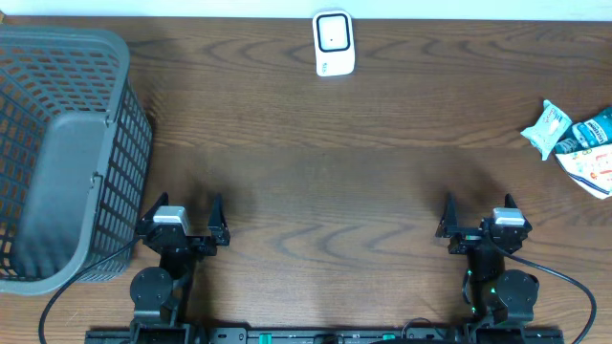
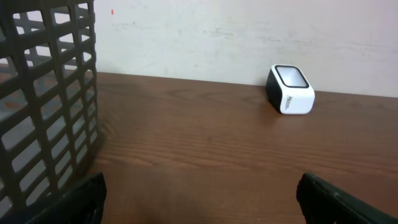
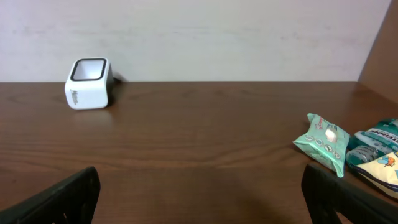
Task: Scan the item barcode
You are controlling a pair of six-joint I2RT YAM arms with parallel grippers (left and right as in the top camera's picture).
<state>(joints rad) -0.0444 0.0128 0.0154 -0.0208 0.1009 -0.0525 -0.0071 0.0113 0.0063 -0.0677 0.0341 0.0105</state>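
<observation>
A: Count, left to right?
B: One basket (image 1: pixel 67 153) is seen at the left desk (image 1: pixel 316 191) edge. One scanner (image 1: pixel 334 43) at the far edge, centre. Three packets (image 1: pixel 585 134) bunched at the right edge.
A: Hands?
B: Left hand (image 1: pixel 185 208) and right hand (image 1: pixel 478 205) are both spread wide at the near edge, nothing held. Open desk is seen between them and the scanner. Packets lie well apart from the right hand.
</observation>
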